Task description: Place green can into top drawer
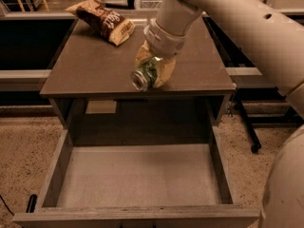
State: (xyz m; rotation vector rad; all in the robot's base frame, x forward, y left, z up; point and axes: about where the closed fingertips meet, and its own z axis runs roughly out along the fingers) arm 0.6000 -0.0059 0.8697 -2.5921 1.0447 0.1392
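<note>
The green can [145, 76] lies sideways in my gripper [153, 71], silver end toward the camera. The gripper's pale fingers [165, 71] are shut on it and hold it above the front edge of the cabinet's top [85, 65]. The top drawer [137, 175] is pulled wide open below, its pale grey bottom bare. My arm comes down from the upper right.
A brown snack bag [103, 20] lies at the back left of the cabinet's top. A pale label [100, 107] sits inside the cabinet above the drawer. Dark furniture legs [247, 127] stand on the speckled floor to the right.
</note>
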